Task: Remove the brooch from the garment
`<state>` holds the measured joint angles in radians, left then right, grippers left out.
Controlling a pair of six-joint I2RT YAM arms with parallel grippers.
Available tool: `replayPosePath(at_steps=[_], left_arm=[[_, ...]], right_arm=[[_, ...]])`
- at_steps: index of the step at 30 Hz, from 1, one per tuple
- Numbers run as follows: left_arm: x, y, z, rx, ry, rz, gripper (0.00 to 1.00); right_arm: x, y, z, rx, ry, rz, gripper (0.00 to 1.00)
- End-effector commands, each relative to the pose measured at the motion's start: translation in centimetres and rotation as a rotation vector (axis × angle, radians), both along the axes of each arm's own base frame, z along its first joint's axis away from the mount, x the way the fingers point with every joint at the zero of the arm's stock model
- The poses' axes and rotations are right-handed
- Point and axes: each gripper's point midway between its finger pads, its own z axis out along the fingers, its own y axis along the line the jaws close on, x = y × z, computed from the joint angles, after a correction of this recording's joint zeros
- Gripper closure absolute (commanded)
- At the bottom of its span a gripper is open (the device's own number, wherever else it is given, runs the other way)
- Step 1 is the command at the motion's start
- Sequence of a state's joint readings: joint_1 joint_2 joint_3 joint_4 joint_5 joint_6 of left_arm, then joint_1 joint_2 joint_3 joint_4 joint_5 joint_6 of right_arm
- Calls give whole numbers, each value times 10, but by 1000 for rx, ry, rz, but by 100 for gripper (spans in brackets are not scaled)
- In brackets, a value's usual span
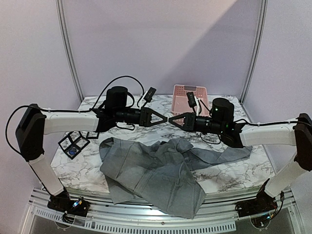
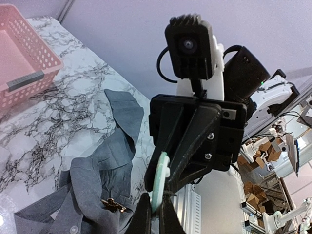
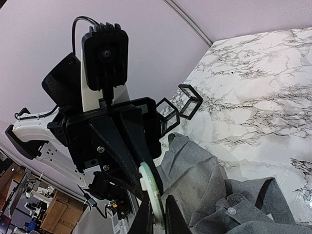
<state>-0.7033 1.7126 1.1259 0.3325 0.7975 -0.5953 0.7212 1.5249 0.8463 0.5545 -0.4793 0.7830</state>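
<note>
The grey garment (image 1: 156,170) lies crumpled on the marble table, hanging over the near edge. Both arms are raised above it and meet tip to tip. My left gripper (image 1: 163,118) and right gripper (image 1: 173,118) are both shut on one pale green disc (image 2: 157,183) with a white stub, held edge-on between them. The disc also shows in the right wrist view (image 3: 152,191). My left fingers (image 2: 155,222) and right fingers (image 3: 158,222) pinch its rim. A small bronze ornament (image 2: 113,204) sits on the garment (image 2: 97,170) below. The garment also shows in the right wrist view (image 3: 204,180).
A pink basket (image 1: 179,92) stands at the back centre of the table, also in the left wrist view (image 2: 46,61). Black open cube frames (image 1: 73,144) stand at the left, also in the right wrist view (image 3: 178,107).
</note>
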Motion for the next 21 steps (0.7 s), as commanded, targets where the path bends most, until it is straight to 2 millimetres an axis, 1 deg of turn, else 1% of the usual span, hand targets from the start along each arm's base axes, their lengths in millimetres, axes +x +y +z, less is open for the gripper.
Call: replayPosePath(at_steps=[1, 9, 16, 21], left_arm=[[-3, 8, -12, 25, 71, -39, 100], [5, 10, -26, 51, 110, -11, 100], [10, 11, -35, 66, 141, 6, 100], [11, 11, -39, 71, 155, 8, 100]], right_arm=[[51, -48, -6, -35, -15, -280, 94], [40, -40, 6, -3, -80, -200, 93], [28, -33, 12, 7, -126, -120, 92], [24, -32, 14, 8, -149, -95, 90]])
